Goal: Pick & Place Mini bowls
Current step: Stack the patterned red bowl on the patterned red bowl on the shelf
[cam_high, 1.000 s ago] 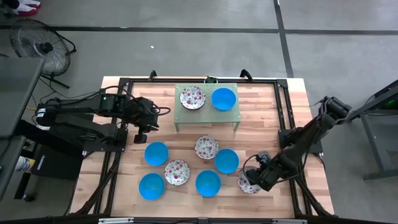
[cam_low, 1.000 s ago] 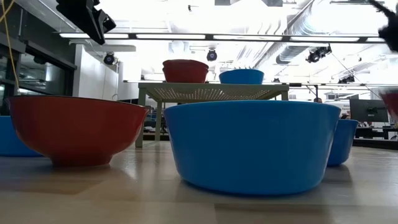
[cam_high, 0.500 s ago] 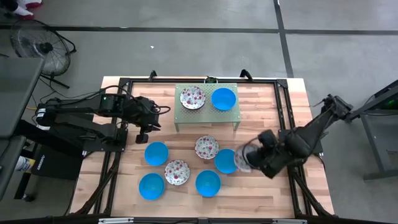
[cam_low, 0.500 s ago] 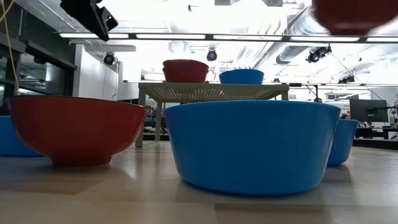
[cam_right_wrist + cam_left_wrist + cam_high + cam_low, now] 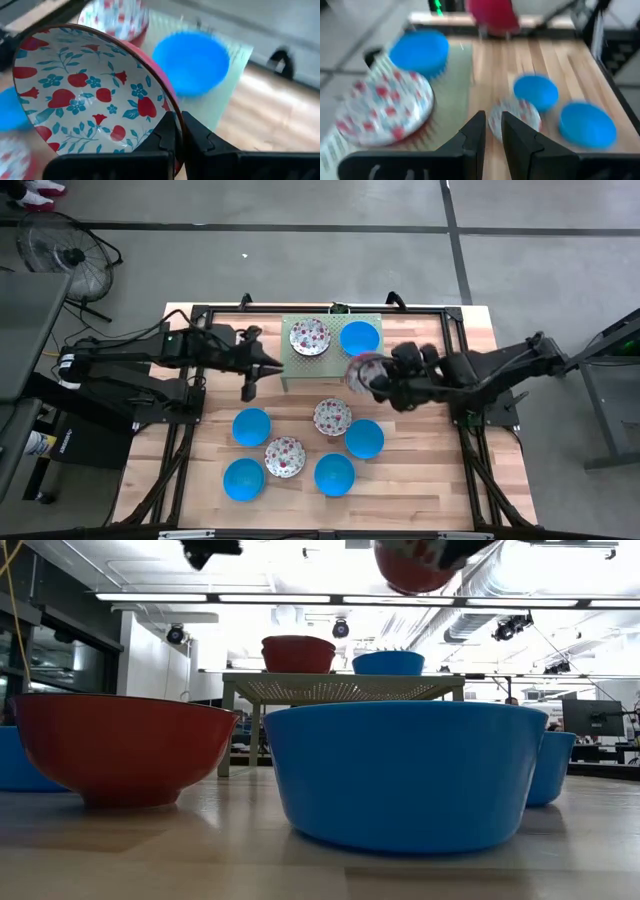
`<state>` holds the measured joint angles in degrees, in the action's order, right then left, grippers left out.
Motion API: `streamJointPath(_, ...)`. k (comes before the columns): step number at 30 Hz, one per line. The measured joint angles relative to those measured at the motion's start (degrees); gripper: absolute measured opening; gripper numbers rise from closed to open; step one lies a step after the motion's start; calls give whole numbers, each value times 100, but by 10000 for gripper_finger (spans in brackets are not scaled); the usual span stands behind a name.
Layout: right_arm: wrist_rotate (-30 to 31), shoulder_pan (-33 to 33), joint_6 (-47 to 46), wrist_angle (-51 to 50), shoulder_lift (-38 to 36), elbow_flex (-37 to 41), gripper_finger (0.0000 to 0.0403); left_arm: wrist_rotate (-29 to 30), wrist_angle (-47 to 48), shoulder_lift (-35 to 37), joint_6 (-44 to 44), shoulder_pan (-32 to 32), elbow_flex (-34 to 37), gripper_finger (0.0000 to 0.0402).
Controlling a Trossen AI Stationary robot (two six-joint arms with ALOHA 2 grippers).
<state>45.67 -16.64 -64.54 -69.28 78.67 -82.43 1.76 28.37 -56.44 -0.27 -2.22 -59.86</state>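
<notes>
My right gripper (image 5: pixel 376 378) is shut on a white red-flowered mini bowl (image 5: pixel 360 370), held in the air just right of the green stand (image 5: pixel 332 360); the low view shows the bowl's red outside (image 5: pixel 412 568) high up. On the stand rest a flowered bowl (image 5: pixel 309 336) and a blue bowl (image 5: pixel 359 338). On the table stand two flowered bowls (image 5: pixel 332 416) (image 5: pixel 284 456) and several blue ones (image 5: pixel 251 426). My left gripper (image 5: pixel 279 367) hovers at the stand's left end, its fingers (image 5: pixel 476 131) nearly together, holding nothing. My right gripper pinches the flowered bowl's rim (image 5: pixel 169 111), one finger inside the bowl and one outside its red wall. The fingers come slanting down from the table's right. The bowl is lifted clear and tipped, its patterned inside (image 5: pixel 85 90) facing the wrist camera.
A black frame (image 5: pixel 455 360) runs round the wooden table top. The stand takes the far middle. Bare wood lies left of the bowls (image 5: pixel 205 450) and at the near right corner (image 5: pixel 420 480). A fan (image 5: pixel 60 255) stands on the floor beyond the left arm.
My right gripper has lifted the flowered bowl off the table's near right part and carried it up and toward the far left, to beside the stand, tipping it. My left gripper has moved right, toward the stand's left end.
</notes>
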Motion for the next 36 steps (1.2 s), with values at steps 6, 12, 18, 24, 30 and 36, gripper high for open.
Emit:
streamJointPath(6,830,657,1735,1147,0,0,1,493,-892,-152,51,0,-9,58)
streamJointPath(12,1064,1158,3946,2763,9,58,1,1159,-1494,-517,63,-1,-6,58)
streamJointPath(18,729,1537,5280,3976,11,243,1,1632,-2139,-978,328,-2,9,58)
streamJointPath(24,358,1882,5844,4582,11,504,1,1723,-2958,-1369,384,-2,9,94)
streamJointPath(30,46,2122,6114,4772,17,588,1,2245,-3596,-1722,608,-1,-14,179)
streamJointPath(36,-176,2326,6489,4988,17,588,1,3064,-3805,-1985,905,-2,-231,235)
